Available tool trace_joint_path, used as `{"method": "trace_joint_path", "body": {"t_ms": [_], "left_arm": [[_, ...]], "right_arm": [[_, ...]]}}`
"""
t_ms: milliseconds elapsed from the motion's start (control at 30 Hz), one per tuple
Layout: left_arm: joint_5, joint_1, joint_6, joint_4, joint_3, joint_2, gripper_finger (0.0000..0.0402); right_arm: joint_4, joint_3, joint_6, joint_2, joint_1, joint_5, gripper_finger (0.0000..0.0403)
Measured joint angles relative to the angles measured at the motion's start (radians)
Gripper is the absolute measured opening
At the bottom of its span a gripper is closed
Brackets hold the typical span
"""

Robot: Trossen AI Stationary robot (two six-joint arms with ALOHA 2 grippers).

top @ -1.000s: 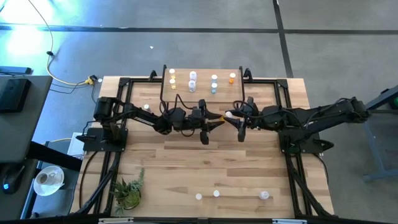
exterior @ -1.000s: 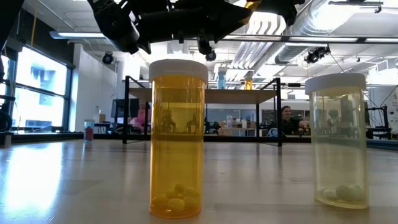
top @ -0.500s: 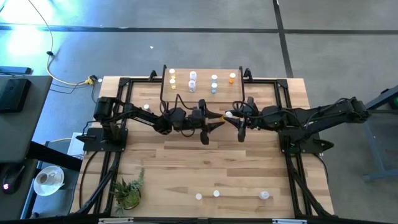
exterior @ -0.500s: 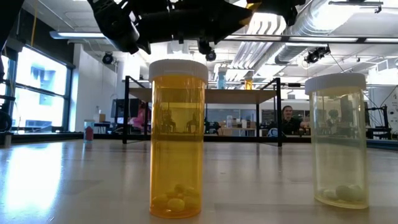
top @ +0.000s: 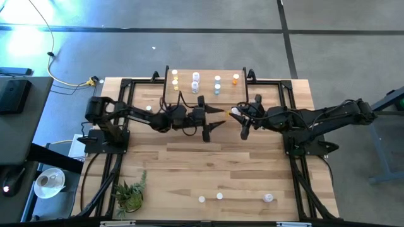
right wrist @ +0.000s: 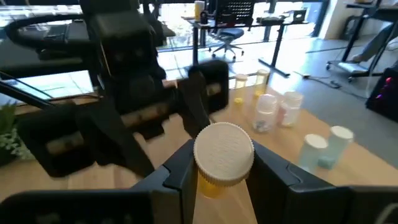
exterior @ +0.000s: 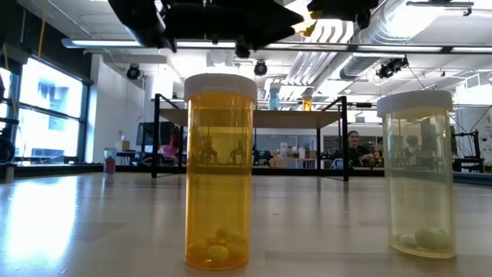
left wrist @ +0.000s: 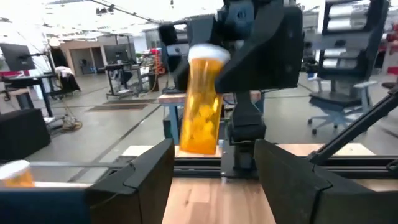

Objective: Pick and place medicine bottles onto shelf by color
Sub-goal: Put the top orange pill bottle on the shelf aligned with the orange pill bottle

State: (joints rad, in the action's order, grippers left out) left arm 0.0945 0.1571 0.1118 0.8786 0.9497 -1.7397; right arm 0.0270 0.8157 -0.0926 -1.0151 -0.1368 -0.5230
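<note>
An orange medicine bottle (left wrist: 202, 102) with a white cap (right wrist: 224, 152) hangs above the table's middle, with my right gripper (top: 238, 116) shut on it. My left gripper (top: 217, 118) stands just to the bottle's left. It is open, its fingers (left wrist: 149, 177) are level and short of the bottle, and nothing lies between them. The shelf (top: 205, 74) at the far edge carries several bottles standing on their bases. An orange bottle (exterior: 220, 169) and a pale yellowish one (exterior: 419, 173) stand upright near the front edge. My right gripper pinches the orange bottle's upper end between its two fingers (right wrist: 180, 171), at the cap's sides (right wrist: 198, 163) or just under it. The fingers come about level from the table's right. The bottle is cap up, slightly tilted, lifted clear of the table.
Three bottles (top: 219, 196) stand in a row by the near edge. A small green plant (top: 129, 195) sits at the near left. Black frame rails (top: 120, 113) run along both sides of the table. People sit at desks in the room beyond.
My left gripper has opened and let go of the orange bottle, then drawn back a little toward the table's left edge. The bottle has stayed in my right gripper, which has kept its place.
</note>
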Motion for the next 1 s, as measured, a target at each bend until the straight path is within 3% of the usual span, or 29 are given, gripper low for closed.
{"method": "trace_joint_path", "body": {"t_ms": [233,600,833,1000], "left_arm": [[0.0,0.019,0.02,-0.274,0.0,0.182,0.0213],[0.006,0.02,0.062,-0.591,0.0,0.505,0.0213],[0.002,0.02,0.045,-0.783,-0.016,0.665,0.0213],[-0.019,0.019,-0.003,-0.742,-0.138,0.726,0.0213]], "right_arm": [[-0.005,0.0,0.054,0.022,0.05,-0.057,0.0101],[0.062,0.057,0.095,0.024,0.279,-0.065,0.0101],[0.135,0.075,0.012,0.022,0.42,0.102,0.0101],[0.22,0.075,-0.052,-0.015,0.498,0.168,0.0101]]}}
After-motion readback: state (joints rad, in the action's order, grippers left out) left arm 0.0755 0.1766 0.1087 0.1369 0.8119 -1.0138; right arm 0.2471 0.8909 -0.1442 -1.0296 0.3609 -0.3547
